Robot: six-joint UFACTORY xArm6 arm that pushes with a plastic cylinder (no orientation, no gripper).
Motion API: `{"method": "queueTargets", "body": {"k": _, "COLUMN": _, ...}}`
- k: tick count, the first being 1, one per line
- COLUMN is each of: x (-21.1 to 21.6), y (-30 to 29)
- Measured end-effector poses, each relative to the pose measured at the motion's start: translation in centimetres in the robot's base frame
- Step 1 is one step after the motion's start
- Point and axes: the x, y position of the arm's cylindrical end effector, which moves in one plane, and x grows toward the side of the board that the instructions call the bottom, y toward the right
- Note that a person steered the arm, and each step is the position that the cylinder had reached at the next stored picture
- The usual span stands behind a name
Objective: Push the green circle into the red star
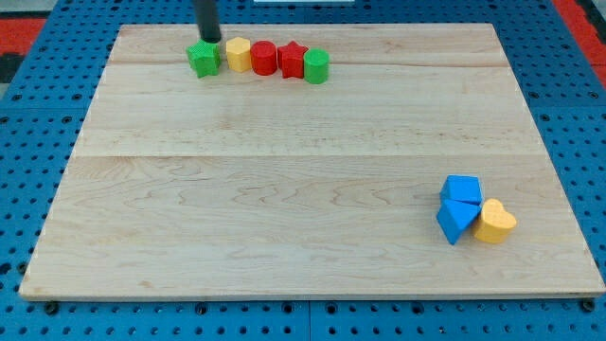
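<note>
Green circle already touches the red star at the row's right end, while my tip, a gripless end effector, sits above the green star, so pushing there risks scattering all 5 blocks.

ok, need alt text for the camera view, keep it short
A row of five blocks sits near the top of a wooden board: green star, yellow block, red cylinder, red star and green circle, with my tip just behind the green star. Two blue blocks and a yellow heart cluster at lower right.
</note>
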Motion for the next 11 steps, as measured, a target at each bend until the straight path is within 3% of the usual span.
{"method": "queueTargets", "body": {"k": 5, "x": 0.2, "y": 4.8}}
{"method": "queueTargets", "body": {"k": 7, "x": 3.6, "y": 26.5}}
{"method": "queueTargets", "body": {"k": 8, "x": 11.6, "y": 20.7}}
{"method": "queueTargets", "body": {"k": 9, "x": 12.8, "y": 13.8}}
{"method": "queueTargets", "body": {"k": 10, "x": 11.7, "y": 11.7}}
{"method": "queueTargets", "body": {"k": 11, "x": 10.5, "y": 13.7}}
